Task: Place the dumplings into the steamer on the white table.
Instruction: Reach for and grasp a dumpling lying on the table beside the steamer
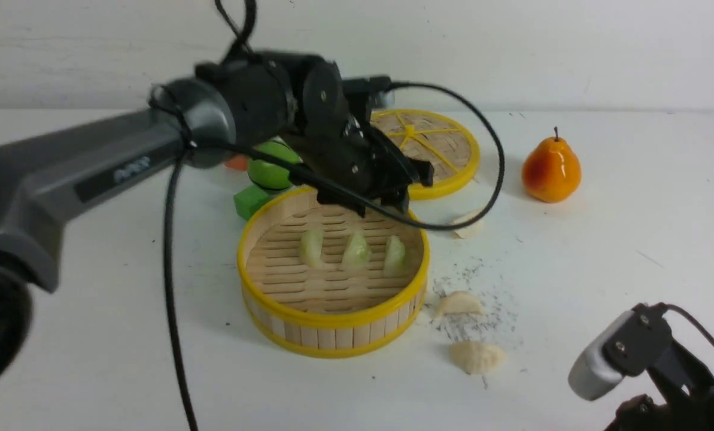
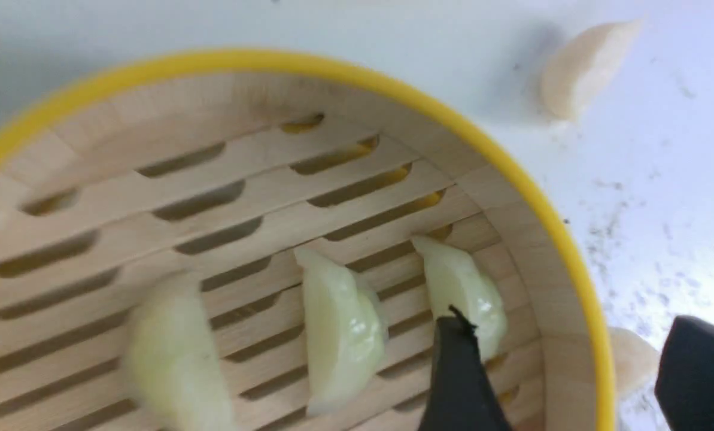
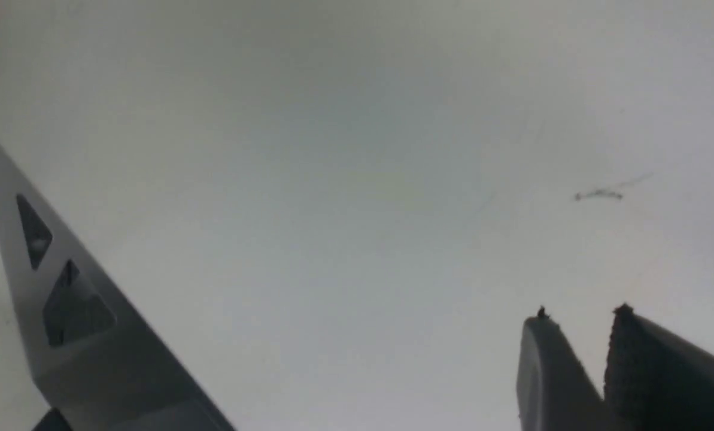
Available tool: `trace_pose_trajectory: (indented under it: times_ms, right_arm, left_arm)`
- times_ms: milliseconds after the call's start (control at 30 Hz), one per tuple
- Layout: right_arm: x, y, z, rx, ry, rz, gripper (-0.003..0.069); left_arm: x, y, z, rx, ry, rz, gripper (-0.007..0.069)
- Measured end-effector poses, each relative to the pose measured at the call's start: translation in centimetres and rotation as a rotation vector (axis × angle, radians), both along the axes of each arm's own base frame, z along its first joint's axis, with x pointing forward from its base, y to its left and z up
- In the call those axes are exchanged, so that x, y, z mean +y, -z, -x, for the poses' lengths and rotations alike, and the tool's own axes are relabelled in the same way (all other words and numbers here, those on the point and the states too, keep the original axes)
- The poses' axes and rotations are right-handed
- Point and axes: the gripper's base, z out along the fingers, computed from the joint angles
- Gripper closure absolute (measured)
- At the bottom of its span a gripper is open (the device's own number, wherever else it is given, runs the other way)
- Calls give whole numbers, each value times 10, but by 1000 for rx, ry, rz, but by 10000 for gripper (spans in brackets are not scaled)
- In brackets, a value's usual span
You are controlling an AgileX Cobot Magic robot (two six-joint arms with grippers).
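The steamer (image 1: 333, 323) stands mid-table on the white table (image 1: 632, 257). Three pale green dumplings (image 1: 357, 250) lie in a row on its slatted floor, also seen in the left wrist view (image 2: 342, 332). Three cream dumplings lie on the table right of the steamer: one far (image 1: 468, 224), one near the rim (image 1: 459, 303), one nearest (image 1: 476, 357). My left gripper (image 1: 386, 197) hangs open and empty over the steamer's far right rim (image 2: 569, 320). My right gripper (image 3: 581, 311) is partly open and empty over bare table at the front right.
The flat woven lid (image 1: 428, 149) lies behind the steamer. An orange pear (image 1: 551, 170) stands at the back right. A green cube (image 1: 250, 200) and a green round fruit (image 1: 270, 170) sit behind the steamer's left side. A black cable loops over the steamer.
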Motion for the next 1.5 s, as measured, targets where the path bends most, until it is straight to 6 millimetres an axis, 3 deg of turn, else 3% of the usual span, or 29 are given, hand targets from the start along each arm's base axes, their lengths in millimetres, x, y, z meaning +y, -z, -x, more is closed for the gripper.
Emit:
trace_pose_trajectory:
  times_ms: [33,67,167,267,367,533,733,867,1067,1300,1500]
  right_arm:
    - [0,0,2,14,-23,15,480]
    - [0,0,2,14,-23,15,480]
    - [0,-7,-3,35,-34,46,398]
    - [4,-21,-22,16,-23,77,316]
    - [12,-34,-48,-9,-14,100,253]
    - [31,-35,-108,-30,-51,166,224]
    - [50,2,-173,-22,-170,290,222]
    - [55,28,-195,3,-234,355,222]
    - [57,46,-201,47,-281,380,262]
    - [61,50,-195,133,-279,336,439]
    - [60,48,-187,271,-221,325,438]
  left_arm:
    - [11,-29,13,-33,10,-38,256]
    - [11,-29,13,-33,10,-38,256]
    - [43,-92,52,-96,6,-130,391]
    - [71,-131,93,-126,-5,-151,523]
    - [92,-144,129,-141,-6,-147,618]
    - [124,-124,182,-167,-1,-143,638]
    - [157,-74,224,-256,5,-224,638]
    - [174,-51,245,-231,-3,-289,638]
    - [197,-33,273,-182,-65,-342,638]
    - [229,-7,303,-260,-233,-365,638]
    - [250,8,323,-438,-384,-244,638]
